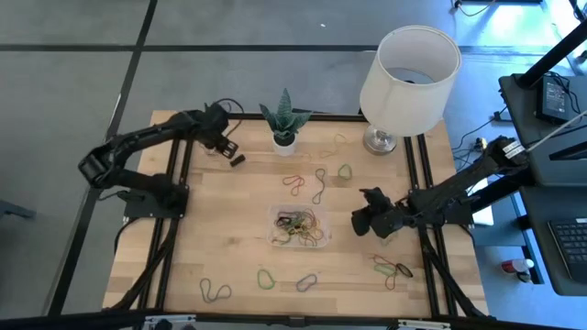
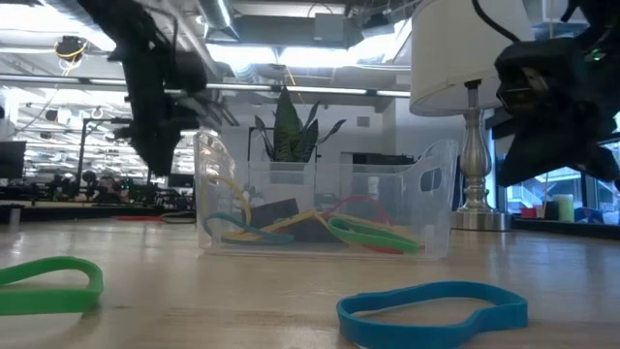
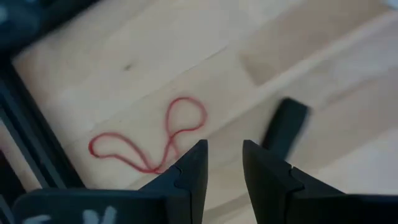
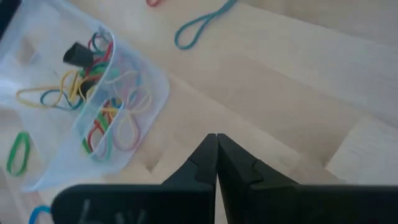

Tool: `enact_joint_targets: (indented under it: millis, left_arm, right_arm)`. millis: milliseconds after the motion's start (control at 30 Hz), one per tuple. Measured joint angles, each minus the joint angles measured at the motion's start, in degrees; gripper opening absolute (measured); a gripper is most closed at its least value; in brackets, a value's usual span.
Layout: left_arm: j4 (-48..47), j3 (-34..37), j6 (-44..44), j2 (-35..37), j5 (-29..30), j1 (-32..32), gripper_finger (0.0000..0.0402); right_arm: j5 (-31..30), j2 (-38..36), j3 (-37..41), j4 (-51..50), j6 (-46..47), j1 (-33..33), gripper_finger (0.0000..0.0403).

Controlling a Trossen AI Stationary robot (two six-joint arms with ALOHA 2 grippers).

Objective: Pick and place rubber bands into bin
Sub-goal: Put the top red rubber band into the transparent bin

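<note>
The clear bin (image 1: 298, 226) stands at the table's middle with several coloured rubber bands (image 2: 358, 231) in it, together with a small black piece (image 4: 78, 55). Loose rubber bands lie around it: beyond it (image 1: 319, 186), near the front edge (image 1: 266, 278) and at the front right (image 1: 393, 268). My left gripper (image 3: 224, 149) hangs open over the far left part of the table (image 1: 225, 145), above a thin red rubber band (image 3: 149, 140) lying flat; nothing is between its fingers. My right gripper (image 4: 216, 140) is shut and empty, just right of the bin (image 1: 367, 220).
A small black block (image 1: 237, 159) lies by my left gripper. A white plant pot (image 1: 284, 142) and a lamp with a large white shade (image 1: 408, 64) stand along the far edge. Black rails (image 1: 174, 220) run along the table's sides.
</note>
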State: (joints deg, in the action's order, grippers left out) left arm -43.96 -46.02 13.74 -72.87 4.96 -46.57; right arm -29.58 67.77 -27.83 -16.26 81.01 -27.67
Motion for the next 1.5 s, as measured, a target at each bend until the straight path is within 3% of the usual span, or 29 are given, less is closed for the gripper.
enact_joint_targets:
  millis: [133,367,667,1000,1100,1267,1500]
  left_arm:
    - [0.13,0.00,-4.21,-4.95,-3.20,-5.98,0.0095]
    - [1.37,-0.05,-8.73,-13.31,-2.72,-10.84,0.0095]
    - [2.02,-0.83,-6.00,-15.49,1.12,-8.93,0.0075]
    - [2.40,-0.83,-3.68,-15.51,-1.53,-8.93,0.0042]
    - [2.38,-0.83,-3.46,-15.53,-3.75,-8.81,0.0050]
    - [2.43,-0.83,-2.30,-15.62,-0.24,-8.58,0.0086]
    - [2.28,-0.85,-2.31,-17.56,0.37,-7.42,0.0131]
  right_arm:
    - [0.00,0.00,0.00,1.18,0.01,1.68,0.0014]
    - [0.02,-0.01,0.00,2.15,0.02,3.68,0.0014]
    - [0.02,-0.02,0.00,2.26,-0.22,5.44,0.0014]
    - [0.02,-0.03,0.00,2.02,-0.31,5.71,0.0014]
    - [0.02,-0.02,0.00,2.02,-0.33,5.71,0.0014]
    - [0.02,-0.04,0.00,2.04,-0.37,5.71,0.0014]
    - [0.02,-0.02,0.00,2.06,-0.44,5.71,0.0014]
